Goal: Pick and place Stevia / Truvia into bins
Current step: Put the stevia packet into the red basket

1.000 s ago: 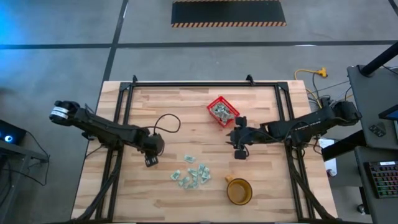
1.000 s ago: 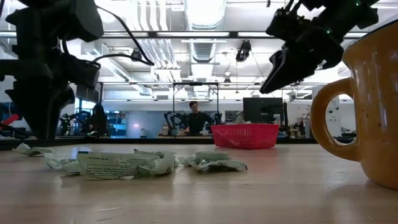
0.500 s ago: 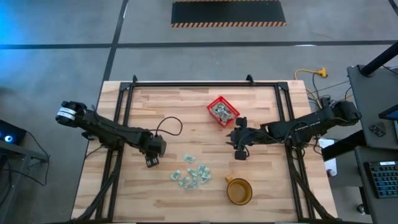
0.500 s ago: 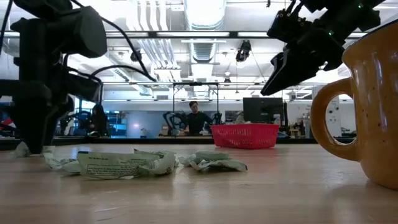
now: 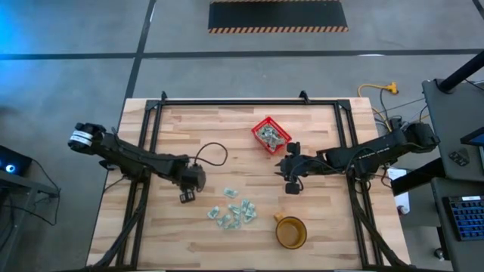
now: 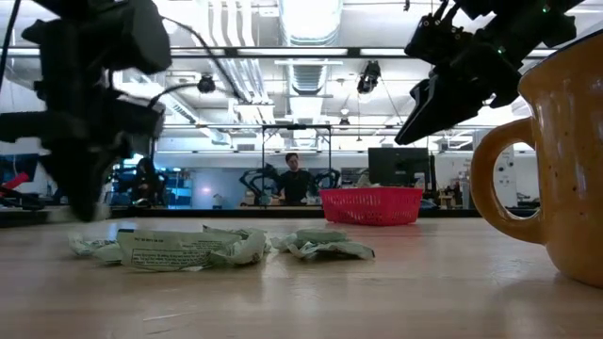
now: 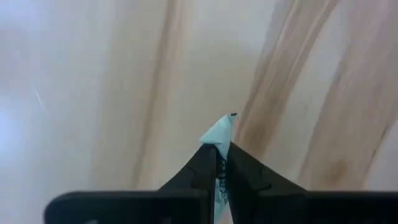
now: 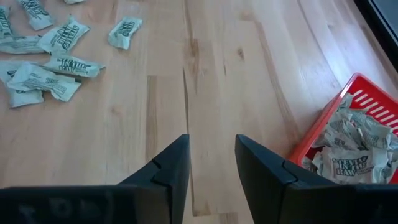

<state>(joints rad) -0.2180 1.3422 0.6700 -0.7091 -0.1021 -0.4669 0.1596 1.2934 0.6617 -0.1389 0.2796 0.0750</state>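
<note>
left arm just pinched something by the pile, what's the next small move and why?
Probably lift straight up, then carry toward the red basket. The left gripper is shut on a sachet whose pale corner pokes out past its fingertips, low over the wood to the left of the loose pile. The basket sits farther back and already holds sachets. The right gripper hangs open beside it.

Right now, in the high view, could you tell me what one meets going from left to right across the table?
Left gripper, shut on a sachet → loose sachets → red basket → right gripper, jaws apart.
</note>
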